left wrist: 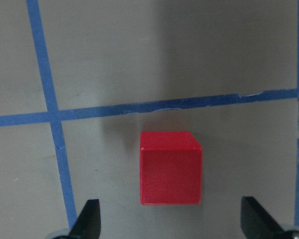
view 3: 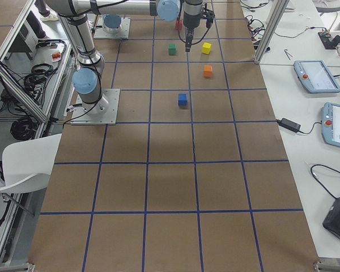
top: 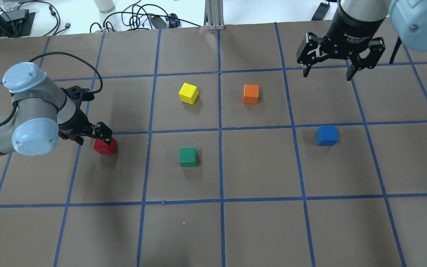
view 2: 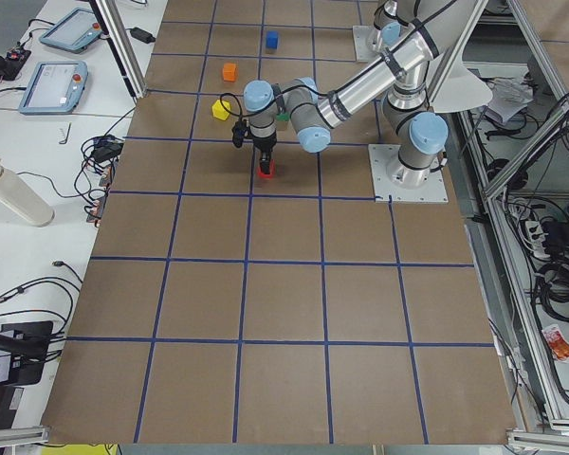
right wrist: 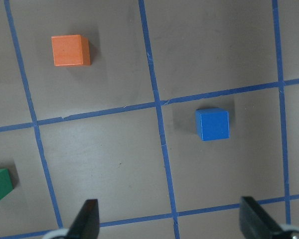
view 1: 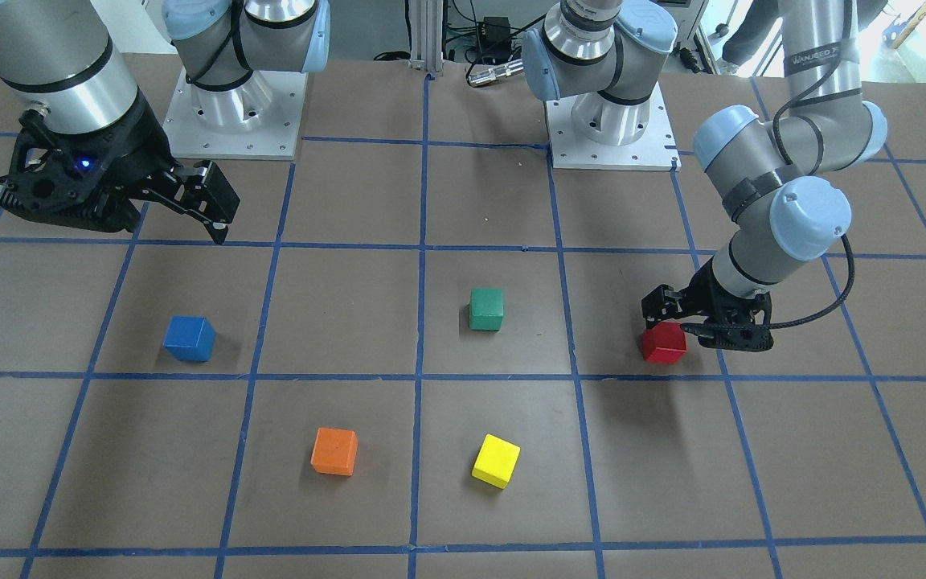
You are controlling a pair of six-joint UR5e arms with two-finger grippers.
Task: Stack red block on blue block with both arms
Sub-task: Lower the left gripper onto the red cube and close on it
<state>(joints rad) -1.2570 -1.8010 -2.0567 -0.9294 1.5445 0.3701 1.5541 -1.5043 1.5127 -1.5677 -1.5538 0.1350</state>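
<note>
The red block [top: 105, 146] rests on the table at the robot's left. My left gripper [top: 89, 136] hangs low right over it, open. In the left wrist view the red block [left wrist: 170, 168] lies between and just ahead of the two spread fingertips [left wrist: 89, 219], untouched. It also shows in the front view [view 1: 664, 343] beside the left gripper [view 1: 700, 320]. The blue block [top: 327, 135] sits alone on the robot's right, and also shows in the front view [view 1: 190, 338]. My right gripper [top: 326, 70] is open and empty, high above the table.
A green block [top: 188, 157] sits mid-table between the red and blue blocks. A yellow block [top: 188, 93] and an orange block [top: 251, 94] sit farther out. The brown table [top: 258, 230] carries a blue tape grid. The arm bases [view 1: 608, 137] stand at the robot's edge.
</note>
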